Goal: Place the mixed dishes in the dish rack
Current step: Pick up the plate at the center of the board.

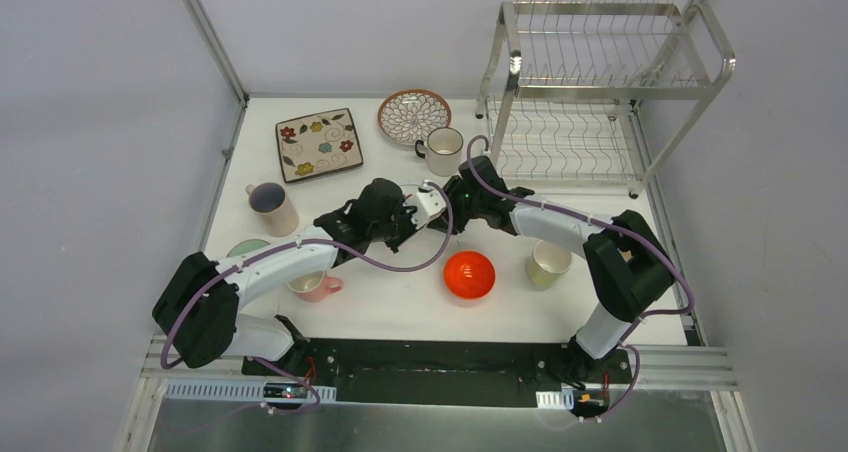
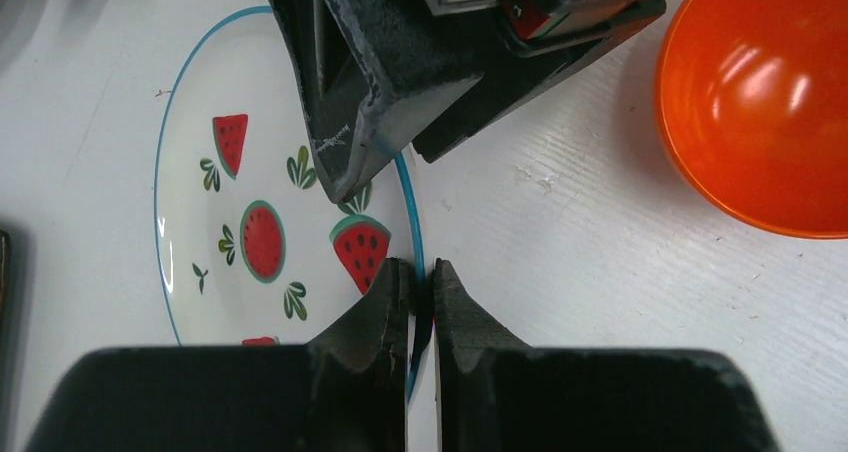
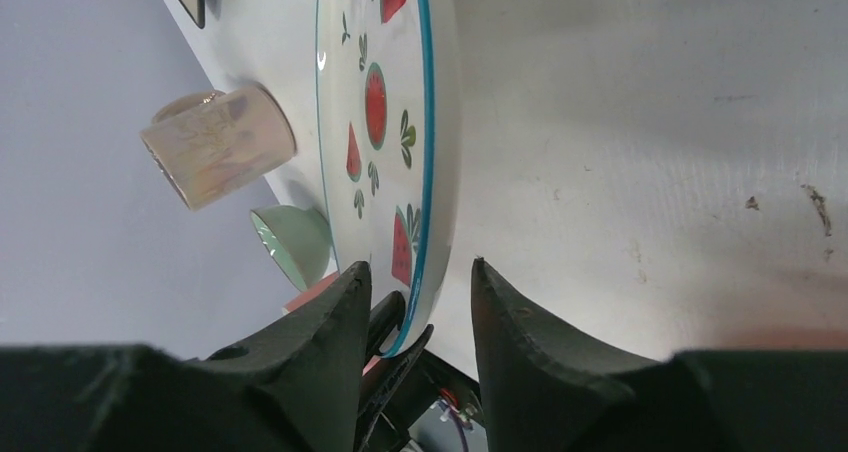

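The watermelon-patterned plate point(image 2: 262, 240) sits mid-way along the table point(image 2: 600, 272), seemingly tipped on edge, though that is hard to judge; the left gripper point(image 2: 421, 292) pinches its blue rim tight; the right gripper point(image 3: 420, 290) straddles that rim, fingers apart; the orange bowl point(image 2: 770, 102) lies near; the dish rack point(image 1: 600, 72) stands well apart, far right.

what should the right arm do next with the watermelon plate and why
Probably close the right gripper on the watermelon plate: its jaws stand apart on either side of the rim, while the left gripper is shut on that rim close by and seems to hold it.
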`<state>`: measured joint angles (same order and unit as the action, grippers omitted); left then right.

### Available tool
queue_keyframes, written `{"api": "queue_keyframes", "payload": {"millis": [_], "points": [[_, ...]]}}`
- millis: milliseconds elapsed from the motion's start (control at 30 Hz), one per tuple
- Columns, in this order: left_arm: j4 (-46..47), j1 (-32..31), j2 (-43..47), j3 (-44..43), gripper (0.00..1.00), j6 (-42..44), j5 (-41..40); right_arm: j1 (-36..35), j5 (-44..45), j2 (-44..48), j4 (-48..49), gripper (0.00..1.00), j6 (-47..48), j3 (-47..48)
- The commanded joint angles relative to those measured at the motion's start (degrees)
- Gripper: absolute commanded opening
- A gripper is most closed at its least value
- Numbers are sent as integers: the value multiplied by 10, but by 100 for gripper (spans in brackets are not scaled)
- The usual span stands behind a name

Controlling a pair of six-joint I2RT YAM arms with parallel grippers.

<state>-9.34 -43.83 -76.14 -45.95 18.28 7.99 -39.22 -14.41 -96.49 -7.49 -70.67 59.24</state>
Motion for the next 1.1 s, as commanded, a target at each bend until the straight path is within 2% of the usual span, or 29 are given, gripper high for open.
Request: {"api": "queue_keyframes", "payload": {"millis": [0, 333, 467, 600, 633, 800, 900, 1000, 1067], "points": [[0, -3, 18, 8, 0, -61, 47, -6, 7, -5, 20, 44, -52, 24], [8, -3, 32, 10, 0, -87, 47, -20, 39, -30, -14, 40, -53, 67], [8, -3, 41, 10, 0, -94, 46, -23, 50, -25, -25, 25, -45, 65], [1, -2, 59, 3, 1, -112, 31, -24, 53, -13, -26, 5, -30, 57], [-4, -3, 66, -1, 5, -125, 27, -24, 53, -11, -26, 0, -24, 57], [-23, -3, 111, -14, 28, -181, 36, -24, 53, 10, -26, 0, 8, 54], [-60, -3, 138, -20, 43, -206, -3, -24, 57, 26, -26, 0, 26, 51], [-109, -2, 161, -30, 53, -212, -50, -24, 56, 35, -26, 0, 47, 51], [-141, -3, 173, -44, 79, -212, -74, -24, 53, 43, -26, 0, 64, 52]]}}
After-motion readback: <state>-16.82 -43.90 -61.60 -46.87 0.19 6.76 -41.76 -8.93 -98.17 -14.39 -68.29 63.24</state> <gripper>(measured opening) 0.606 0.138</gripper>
